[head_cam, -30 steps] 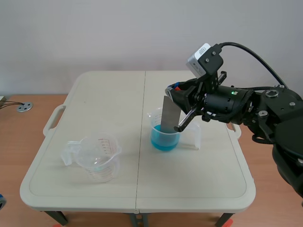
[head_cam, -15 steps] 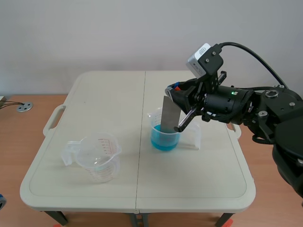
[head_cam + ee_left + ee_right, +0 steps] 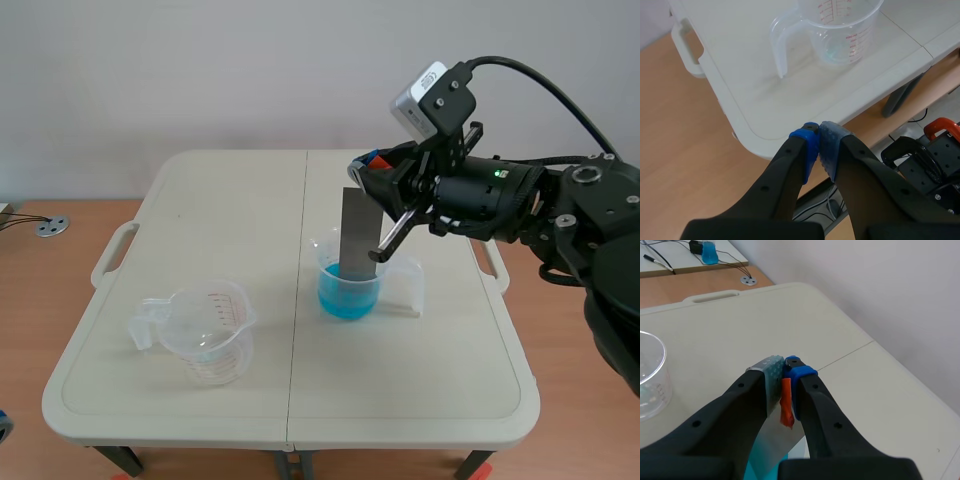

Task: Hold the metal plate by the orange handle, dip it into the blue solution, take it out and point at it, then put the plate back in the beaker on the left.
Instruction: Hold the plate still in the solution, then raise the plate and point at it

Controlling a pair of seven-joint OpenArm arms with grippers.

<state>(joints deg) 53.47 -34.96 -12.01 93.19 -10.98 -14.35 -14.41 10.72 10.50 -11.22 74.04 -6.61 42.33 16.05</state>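
R gripper [image 3: 785, 365] clamps orange handle [image 3: 786, 407]; metal plate [image 3: 355, 232] tip seemingly in blue solution [image 3: 347, 298]. L gripper [image 3: 818, 134] closed, empty, off table [image 3: 765, 102] near-left corner.

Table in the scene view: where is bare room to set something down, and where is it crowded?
Bare: the far left of the table, behind the empty beaker; the near right corner, in front of the blue-solution beaker; the strip between the two beakers. Crowded: the right middle, where the right gripper holds the metal plate in the blue-solution beaker.
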